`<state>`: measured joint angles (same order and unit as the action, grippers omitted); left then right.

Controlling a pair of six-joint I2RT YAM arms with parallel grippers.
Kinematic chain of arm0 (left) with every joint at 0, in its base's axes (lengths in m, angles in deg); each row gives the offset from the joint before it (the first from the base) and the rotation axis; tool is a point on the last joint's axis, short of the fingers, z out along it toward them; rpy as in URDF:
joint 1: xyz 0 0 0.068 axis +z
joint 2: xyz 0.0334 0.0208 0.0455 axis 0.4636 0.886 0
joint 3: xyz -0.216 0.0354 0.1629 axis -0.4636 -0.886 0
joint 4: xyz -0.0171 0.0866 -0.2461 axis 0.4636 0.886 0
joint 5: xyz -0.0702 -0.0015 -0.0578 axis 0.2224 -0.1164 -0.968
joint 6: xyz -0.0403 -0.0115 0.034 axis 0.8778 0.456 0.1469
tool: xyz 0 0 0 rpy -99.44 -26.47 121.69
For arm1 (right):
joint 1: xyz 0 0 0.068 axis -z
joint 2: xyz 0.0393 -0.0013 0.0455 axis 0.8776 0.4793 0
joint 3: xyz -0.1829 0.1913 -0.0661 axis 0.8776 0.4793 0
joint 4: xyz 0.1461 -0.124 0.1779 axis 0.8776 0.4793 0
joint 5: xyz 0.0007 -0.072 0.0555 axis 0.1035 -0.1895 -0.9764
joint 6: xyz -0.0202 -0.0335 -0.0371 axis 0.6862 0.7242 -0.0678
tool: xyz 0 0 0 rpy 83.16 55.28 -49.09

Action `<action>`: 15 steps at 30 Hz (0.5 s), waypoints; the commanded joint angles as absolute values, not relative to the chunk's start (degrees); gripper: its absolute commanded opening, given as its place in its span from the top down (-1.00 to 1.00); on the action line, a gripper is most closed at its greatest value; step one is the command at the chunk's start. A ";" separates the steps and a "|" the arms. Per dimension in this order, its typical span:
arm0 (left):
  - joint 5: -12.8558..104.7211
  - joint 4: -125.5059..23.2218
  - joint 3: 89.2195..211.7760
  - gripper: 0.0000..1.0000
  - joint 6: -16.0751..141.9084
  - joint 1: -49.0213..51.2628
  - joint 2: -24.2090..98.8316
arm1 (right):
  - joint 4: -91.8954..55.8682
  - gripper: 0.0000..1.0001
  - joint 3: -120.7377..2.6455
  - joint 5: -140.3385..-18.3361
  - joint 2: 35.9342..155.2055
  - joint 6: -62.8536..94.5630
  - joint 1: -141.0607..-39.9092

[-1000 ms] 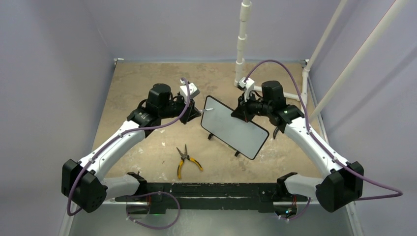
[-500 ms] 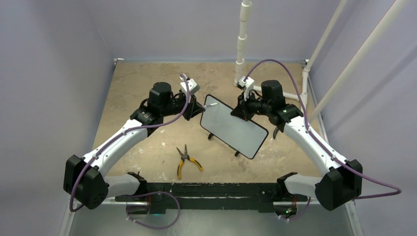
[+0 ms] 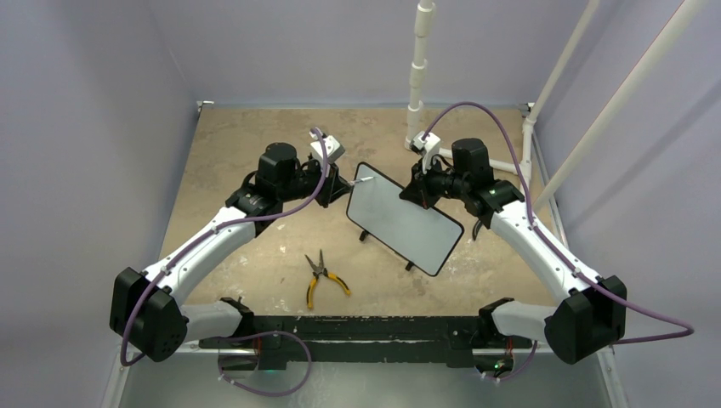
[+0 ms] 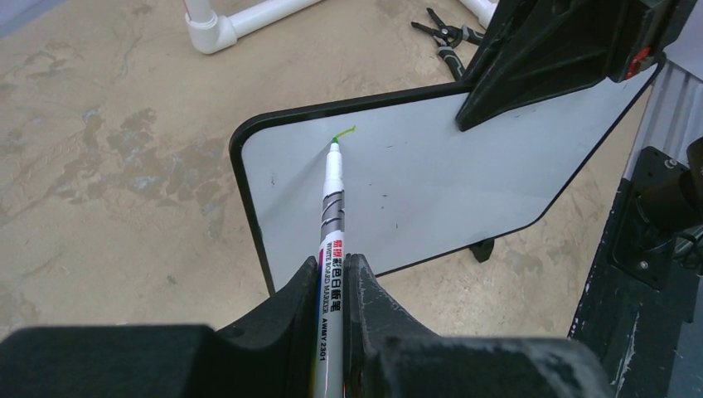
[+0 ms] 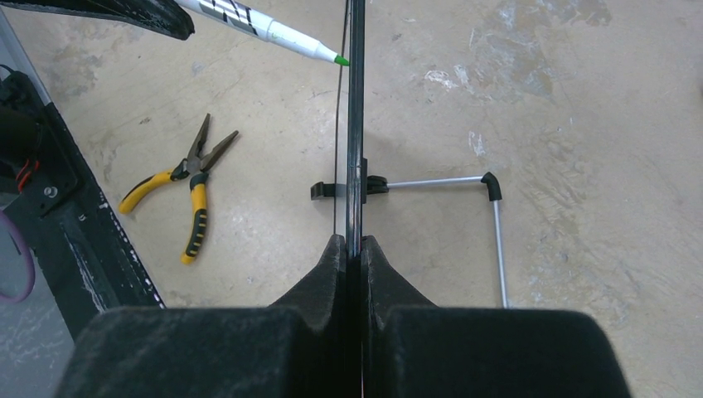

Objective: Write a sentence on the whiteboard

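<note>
Whiteboard (image 3: 404,219) stands tilted on its feet near the middle of the worktop (image 3: 246,140), a bit toward the right edge, one corner pointing to the far side. Sentence (image 4: 345,132) is only one short green stroke so far, near the board's upper left corner in the left wrist view. Marker (image 4: 332,217) tip touches the board at the low end of that stroke. Left gripper (image 4: 332,272) is clamped tight on the marker barrel, printed label facing the camera. Right gripper (image 5: 355,247) is pinched on the board's top edge, board seen edge-on between the fingers, thin wire stand (image 5: 496,236) behind it. Yellow-handled pliers (image 3: 323,279) lie flat near the worktop's near edge, apart from the board. White pipe (image 3: 419,76) rises at the far edge.
</note>
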<state>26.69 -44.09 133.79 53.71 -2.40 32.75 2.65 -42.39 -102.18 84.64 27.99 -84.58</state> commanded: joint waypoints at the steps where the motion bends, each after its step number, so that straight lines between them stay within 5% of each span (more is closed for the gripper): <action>1: 31.75 -44.94 133.84 1.00 53.37 -2.17 33.46 | 1.51 1.00 -42.83 -102.95 84.80 27.69 -85.33; 15: 32.21 -41.45 132.73 1.00 52.77 -2.17 34.86 | 1.46 1.00 -42.74 -102.41 85.07 27.61 -85.36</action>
